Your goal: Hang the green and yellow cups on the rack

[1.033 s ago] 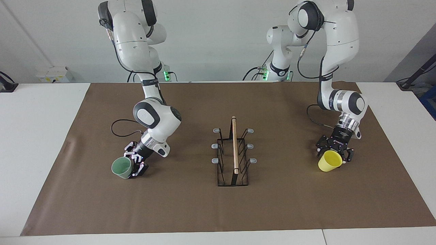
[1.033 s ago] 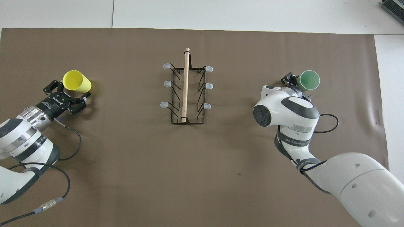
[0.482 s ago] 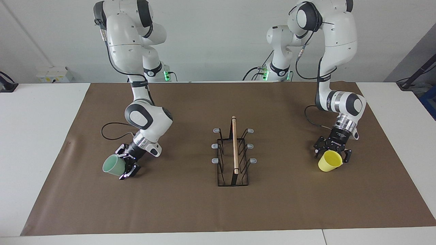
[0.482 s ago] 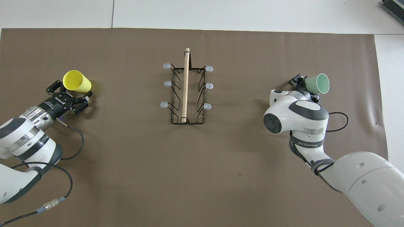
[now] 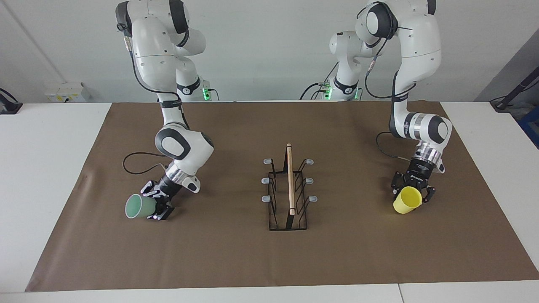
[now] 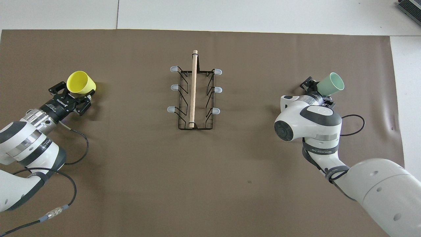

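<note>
The green cup (image 5: 139, 207) is pinched in the jaws of the right gripper (image 5: 156, 203), tilted with its mouth turned away from the rack (image 5: 289, 191), low over the brown mat (image 5: 236, 256) toward the right arm's end of the bench. The yellow cup (image 5: 407, 199) is gripped at its base by the jaws of the left gripper (image 5: 412, 185), low over the mat toward the left arm's end. The rack is seen at the middle of the bench between them, its six prongs bare.

For a clean hang, each cup is best lifted clear of the mat, turned so that its open mouth faces a grey prong tip (image 5: 312, 198), then slid over it before the jaws are spread.

Small white lettering is seen on the left gripper's body in the overhead view, and on the right arm's wrist band, but neither can be read with confidence.
</note>
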